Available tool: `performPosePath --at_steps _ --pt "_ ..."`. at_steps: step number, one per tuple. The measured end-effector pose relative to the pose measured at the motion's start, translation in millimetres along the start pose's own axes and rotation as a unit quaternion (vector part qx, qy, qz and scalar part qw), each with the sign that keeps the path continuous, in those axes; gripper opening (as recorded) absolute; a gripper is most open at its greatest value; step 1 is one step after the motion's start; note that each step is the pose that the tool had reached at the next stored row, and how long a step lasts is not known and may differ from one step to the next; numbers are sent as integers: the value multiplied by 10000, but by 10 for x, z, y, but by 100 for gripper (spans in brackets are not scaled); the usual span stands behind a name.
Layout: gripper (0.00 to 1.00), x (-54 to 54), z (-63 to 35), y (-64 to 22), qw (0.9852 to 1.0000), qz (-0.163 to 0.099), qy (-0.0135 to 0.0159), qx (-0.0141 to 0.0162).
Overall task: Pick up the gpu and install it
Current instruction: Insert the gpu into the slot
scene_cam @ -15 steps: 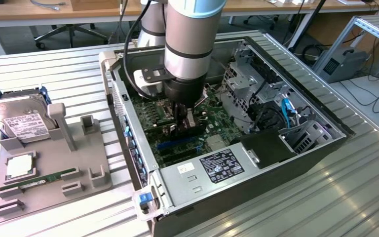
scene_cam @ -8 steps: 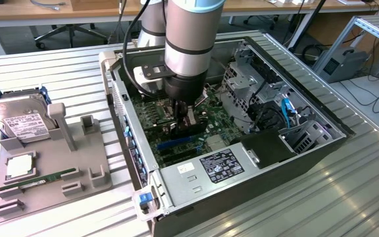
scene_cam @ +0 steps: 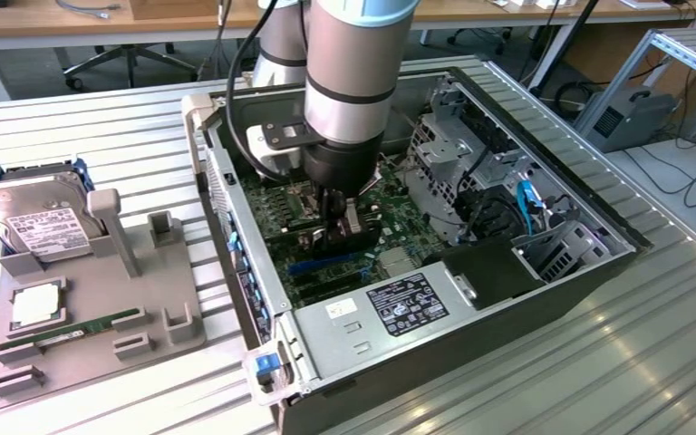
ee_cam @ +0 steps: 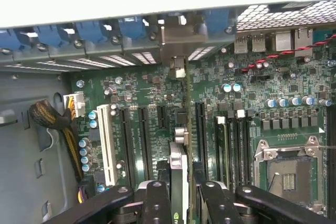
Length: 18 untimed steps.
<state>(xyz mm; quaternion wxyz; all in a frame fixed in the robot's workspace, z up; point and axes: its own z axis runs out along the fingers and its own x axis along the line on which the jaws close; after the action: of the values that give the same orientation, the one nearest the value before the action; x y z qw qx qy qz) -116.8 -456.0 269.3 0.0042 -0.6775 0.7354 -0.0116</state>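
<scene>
Centre frame in the exterior view, the grey arm (scene_cam: 345, 82) reaches into the open steel computer case (scene_cam: 590, 227) on the ribbed metal worktop (scene_cam: 106, 118). Lower centre of the wrist view, the black jaws grip the gpu (ee_cam: 178, 169) edge-on above the green motherboard (ee_cam: 136, 98). Keeping the card upright and square over its long black slot (ee_cam: 200, 129) looks essential.

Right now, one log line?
phase: install | gripper: shut on gpu | gpu: edge-on above motherboard slots | case: open
</scene>
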Motion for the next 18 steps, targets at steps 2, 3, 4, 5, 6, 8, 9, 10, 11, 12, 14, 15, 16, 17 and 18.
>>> performPosePath --at_steps 2,3,4,5,6,8,9,10,11,12,14,15,16,17,18 --pt "27 1 0 -1 10000 -1 0 0" --pt "27 2 0 -1 10000 -1 0 0" --pt "27 2 0 -1 10000 -1 0 0" --pt "27 4 0 -1 10000 0 0 0" --pt "27 7 1 -1 10000 -1 0 1" --pt "27 12 4 -2 10000 0 0 0" --pt "27 14 7 -2 10000 1 0 1" --pt "27 16 12 -2 10000 1 0 0" --pt "27 17 18 -2 10000 2 1 0" --pt "27 19 25 -2 10000 2 0 0" --pt "27 21 36 -2 10000 2 0 0" --pt "27 22 42 -1 10000 3 1 0" --pt "27 23 45 -1 10000 3 1 0" --pt "27 23 48 -2 10000 2 1 0" --pt "27 24 50 -1 10000 3 1 0"
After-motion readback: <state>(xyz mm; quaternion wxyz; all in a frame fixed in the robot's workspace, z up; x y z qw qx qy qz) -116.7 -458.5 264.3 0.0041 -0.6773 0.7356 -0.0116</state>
